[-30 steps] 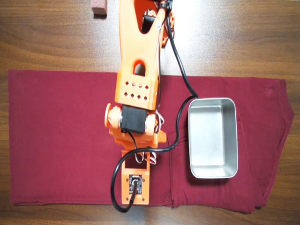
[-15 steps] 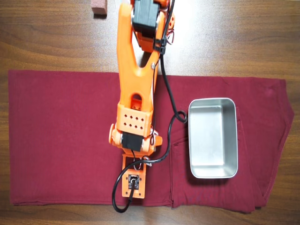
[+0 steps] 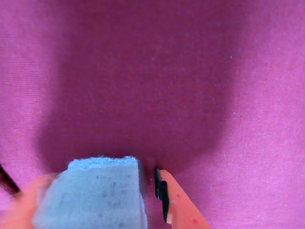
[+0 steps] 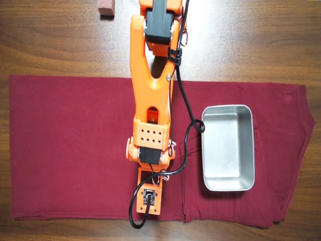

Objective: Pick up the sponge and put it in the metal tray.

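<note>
Sponge [image 3: 95, 193] between gripper [image 3: 102, 200] fingers

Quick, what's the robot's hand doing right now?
Hand: open around the sponge, which sits between its fingers in the wrist view.

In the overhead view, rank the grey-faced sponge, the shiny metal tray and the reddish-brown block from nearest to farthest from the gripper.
1. Grey-faced sponge: between the gripper fingers in the wrist view, hidden overhead.
2. Shiny metal tray: to the right on the cloth.
3. Reddish-brown block: top edge, on bare wood.
</note>
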Controlling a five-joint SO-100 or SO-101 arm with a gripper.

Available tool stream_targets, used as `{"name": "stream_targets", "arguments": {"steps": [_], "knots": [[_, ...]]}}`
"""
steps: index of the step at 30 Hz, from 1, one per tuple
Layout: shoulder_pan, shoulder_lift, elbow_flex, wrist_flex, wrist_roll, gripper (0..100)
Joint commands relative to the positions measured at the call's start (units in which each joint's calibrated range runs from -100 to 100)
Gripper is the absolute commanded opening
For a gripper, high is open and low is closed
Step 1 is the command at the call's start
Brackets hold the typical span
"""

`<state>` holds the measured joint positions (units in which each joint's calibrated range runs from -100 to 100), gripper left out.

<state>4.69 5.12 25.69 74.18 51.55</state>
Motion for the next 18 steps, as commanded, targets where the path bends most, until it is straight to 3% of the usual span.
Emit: {"name": "stream_targets", "arguments": {"steps": [1,5,9,14,18], "knots": [[-1.23,-0.19,-0.25,-1.01,-1.90,0],[-3.82,0.69,0.12,-0.83,-4.44,0],[-6.89,-16.62,-5.53,7.38,-4.59,0],[-24.36,-32.77,-9.62,10.70,-5.08,0],[-38.95,-27.62,-5.07,4.61,-8.60,0]]}}
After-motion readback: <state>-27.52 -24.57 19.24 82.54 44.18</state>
